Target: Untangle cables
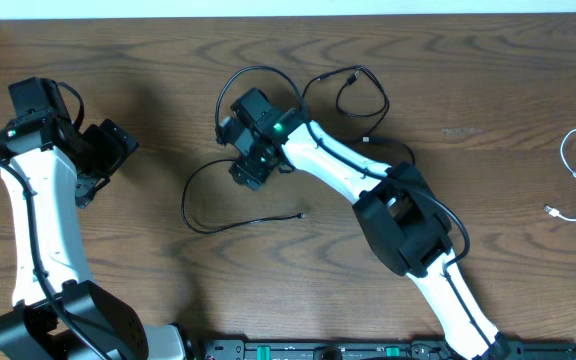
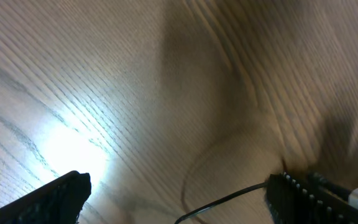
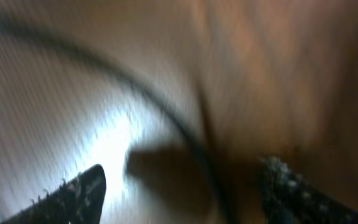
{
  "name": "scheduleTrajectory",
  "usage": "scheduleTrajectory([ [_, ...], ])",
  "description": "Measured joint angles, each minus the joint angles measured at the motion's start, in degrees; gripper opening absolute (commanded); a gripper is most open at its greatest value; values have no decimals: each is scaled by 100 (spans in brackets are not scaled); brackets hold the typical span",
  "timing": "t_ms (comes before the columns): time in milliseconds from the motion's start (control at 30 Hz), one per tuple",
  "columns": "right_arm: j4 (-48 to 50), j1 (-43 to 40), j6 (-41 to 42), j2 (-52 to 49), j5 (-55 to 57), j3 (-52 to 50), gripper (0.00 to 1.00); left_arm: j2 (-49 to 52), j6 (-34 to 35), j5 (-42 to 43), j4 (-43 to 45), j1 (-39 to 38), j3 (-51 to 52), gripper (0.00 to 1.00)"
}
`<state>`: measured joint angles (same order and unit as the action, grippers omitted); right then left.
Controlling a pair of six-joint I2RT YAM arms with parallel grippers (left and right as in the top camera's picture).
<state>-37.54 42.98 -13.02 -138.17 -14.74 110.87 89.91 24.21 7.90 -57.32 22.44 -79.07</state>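
The left arm (image 1: pixel 38 210) rises along the left side and bends inward at the wrist, left fingers (image 2: pixel 61 198) spread wide apart. The right arm (image 1: pixel 338 165) stretches diagonally toward the centre, wrist turned down, right fingers (image 3: pixel 73 193) likewise parted.

The worktop (image 1: pixel 488 80) was brown wood, boldly grained, satin enough to throw a pale glare (plain in both wrist views). The left arm (image 1: pixel 33 215) wore smooth white plastic shells and matt black joints. The black cable (image 1: pixel 184 207) and white cable (image 1: pixel 565 150) looked smooth-skinned.
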Motion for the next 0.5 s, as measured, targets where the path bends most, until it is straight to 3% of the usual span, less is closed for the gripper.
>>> scheduleTrajectory([
  [167, 586, -15, -214, -90, 240, -4, 80, 0, 0, 55, 7, 0, 0, 96],
  [333, 990, -2, -393, -186, 330, -4, 73, 0, 0, 83, 13, -11, 0, 96],
  [367, 1019, 7, -417, -210, 328, -4, 64, 0, 0, 85, 13, -13, 0, 96],
  [400, 1051, 33, -442, -262, 319, -4, 40, 0, 0, 85, 13, -15, 0, 96],
  [433, 1075, 46, -448, -271, 313, -4, 35, 0, 0, 85, 13, -15, 0, 96],
  [467, 1088, 72, -452, -273, 319, -4, 10, 0, 0, 85, 20, -15, 0, 96],
  [500, 1086, 105, -435, -273, 323, -4, 1, 0, 0, 85, 17, -15, 0, 96],
])
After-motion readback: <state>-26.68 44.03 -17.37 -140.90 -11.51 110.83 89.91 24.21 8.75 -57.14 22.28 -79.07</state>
